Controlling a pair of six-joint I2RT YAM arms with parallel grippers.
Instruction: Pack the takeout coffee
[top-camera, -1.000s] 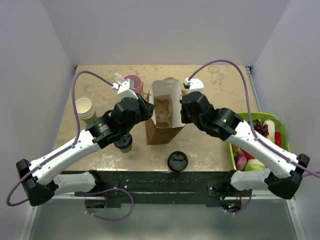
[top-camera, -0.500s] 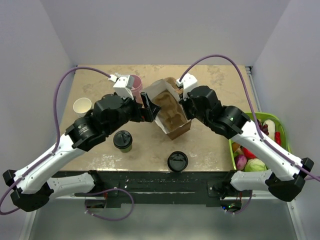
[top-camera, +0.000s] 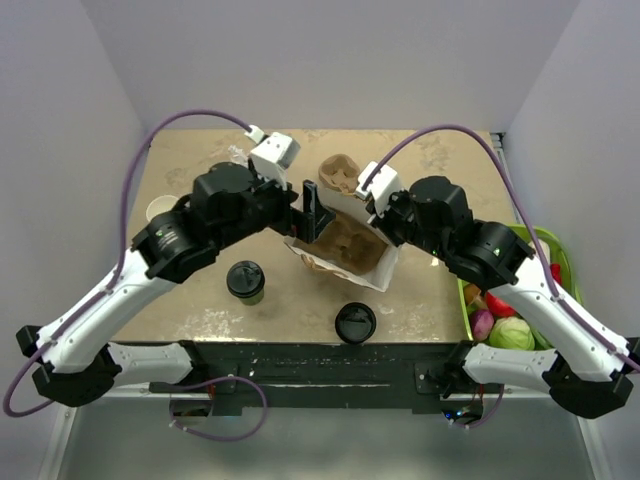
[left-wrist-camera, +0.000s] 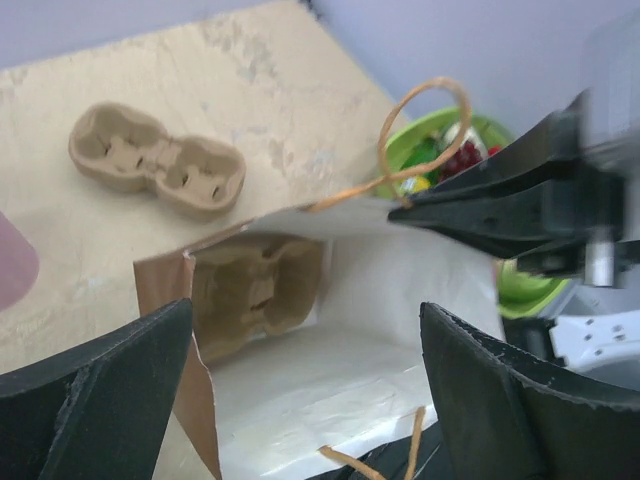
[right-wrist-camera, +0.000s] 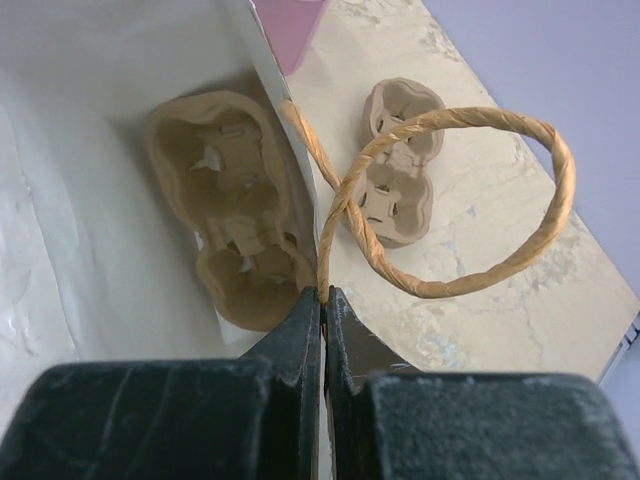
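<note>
Standing at the far left of the table (top-camera: 190, 160): paper cups (top-camera: 158, 210), white-rimmed, largely hidden by the left arm.

Takeout coffee (top-camera: 245, 282): olive-green cup with a black lid, upright on the tabletop near the front edge. It is outside the bag, just left of it, and touched by neither gripper.

Left gripper (top-camera: 315, 215): fingers spread wide, holding nothing, poised at the left side of the bag's mouth. Whether a finger touches the paper cannot be told.

Pink tumbler (left-wrist-camera: 10, 270): only an edge shows in the wrist views, behind the bag.

Paper bag (top-camera: 372, 268): brown outside, white-lined inside, tipped over at a slant in mid-table with its mouth gaping upward and toward the left gripper. Twine handle (right-wrist-camera: 540, 190) loops free at the rim.

Cup carrier (top-camera: 345, 242): moulded pulp, two wells, lying inside the bag against its bottom.

Second carrier (top-camera: 340, 175): same make, flat on the table behind the bag, apart from it.

Loose lid (top-camera: 354, 322): black disc, flat on the table in front of the bag, near the front edge.

Right gripper (right-wrist-camera: 322, 300): fingers pressed together on the bag's rim, where the handle's ends meet the paper.

Green basket (top-camera: 528, 236): off the table's right edge, holding assorted produce, partly covered by the right arm.
</note>
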